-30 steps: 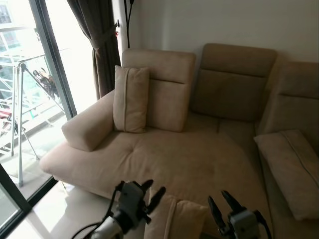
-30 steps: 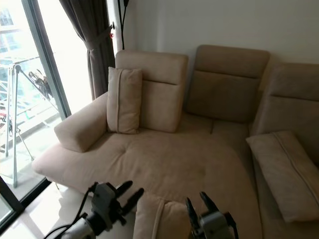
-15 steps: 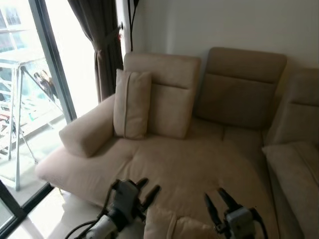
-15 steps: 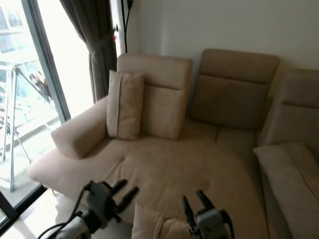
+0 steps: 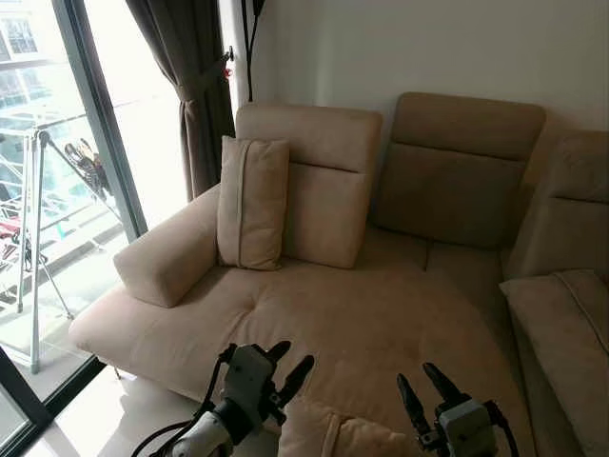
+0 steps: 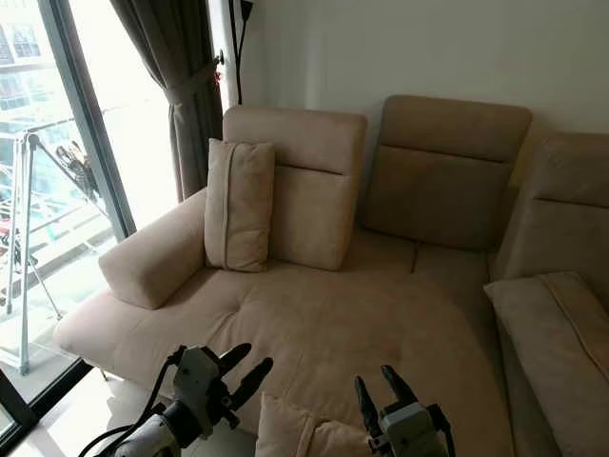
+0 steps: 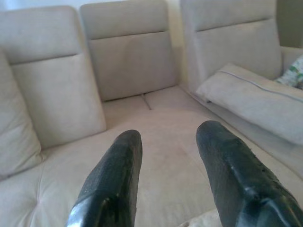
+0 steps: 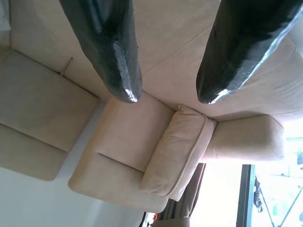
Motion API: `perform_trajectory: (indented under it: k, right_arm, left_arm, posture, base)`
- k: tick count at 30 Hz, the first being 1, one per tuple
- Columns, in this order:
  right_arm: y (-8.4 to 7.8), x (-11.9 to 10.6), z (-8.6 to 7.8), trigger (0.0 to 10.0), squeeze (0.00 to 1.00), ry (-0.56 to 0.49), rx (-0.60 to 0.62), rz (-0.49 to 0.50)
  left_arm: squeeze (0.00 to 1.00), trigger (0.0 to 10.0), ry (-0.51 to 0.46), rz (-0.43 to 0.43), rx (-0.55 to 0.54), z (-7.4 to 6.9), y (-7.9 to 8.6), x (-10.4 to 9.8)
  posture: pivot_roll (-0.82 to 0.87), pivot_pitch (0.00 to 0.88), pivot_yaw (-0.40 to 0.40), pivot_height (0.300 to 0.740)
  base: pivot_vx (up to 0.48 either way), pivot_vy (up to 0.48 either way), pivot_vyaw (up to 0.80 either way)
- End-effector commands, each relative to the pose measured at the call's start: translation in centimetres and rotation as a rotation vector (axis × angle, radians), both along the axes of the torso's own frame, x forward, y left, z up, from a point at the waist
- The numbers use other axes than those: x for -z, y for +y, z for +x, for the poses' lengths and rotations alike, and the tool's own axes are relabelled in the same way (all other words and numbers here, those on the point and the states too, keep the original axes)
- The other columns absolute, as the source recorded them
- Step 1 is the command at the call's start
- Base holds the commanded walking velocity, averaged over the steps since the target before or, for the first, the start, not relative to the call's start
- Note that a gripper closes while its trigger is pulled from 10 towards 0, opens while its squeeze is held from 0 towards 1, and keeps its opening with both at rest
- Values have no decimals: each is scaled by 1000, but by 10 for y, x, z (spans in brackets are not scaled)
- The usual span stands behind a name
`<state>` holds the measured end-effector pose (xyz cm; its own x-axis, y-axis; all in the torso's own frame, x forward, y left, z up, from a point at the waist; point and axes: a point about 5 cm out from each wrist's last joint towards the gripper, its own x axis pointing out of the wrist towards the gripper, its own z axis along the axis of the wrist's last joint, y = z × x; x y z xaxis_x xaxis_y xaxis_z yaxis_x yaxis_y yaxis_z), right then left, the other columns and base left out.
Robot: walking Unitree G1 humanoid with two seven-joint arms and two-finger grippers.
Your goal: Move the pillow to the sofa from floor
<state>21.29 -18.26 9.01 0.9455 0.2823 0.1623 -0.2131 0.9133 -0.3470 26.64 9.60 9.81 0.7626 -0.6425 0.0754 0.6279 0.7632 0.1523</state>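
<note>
Left eye view, both claws, left and right, still spread open, pillow between them sits lower than before.

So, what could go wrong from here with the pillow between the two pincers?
1. The pillow lies at the sofa's front edge; it may slide back to the floor.
2. Both the left pincer and the right pincer are open, neither gripping it, so it could tip off.

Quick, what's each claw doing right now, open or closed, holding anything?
Left claw: open, holding nothing, beside the pillow at the sofa edge.
Right claw: open, holding nothing, on the pillow's other side.
</note>
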Motion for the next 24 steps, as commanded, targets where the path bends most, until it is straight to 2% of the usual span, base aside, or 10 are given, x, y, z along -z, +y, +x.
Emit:
perform_trajectory:
  k: [1,24]
  right_arm:
    - [1,0,0,10000,0,2,1,3]
    - [2,0,3,10000,0,5,-4,11]
  left_arm:
    - [0,10000,-11,44,34,0,-2,3]
    - [0,10000,-23,77,44,6,-2,5]
  posture:
    - [90,0,27,726]
    - [89,0,20,651]
  base:
    - [0,0,0]
    - [0,0,0]
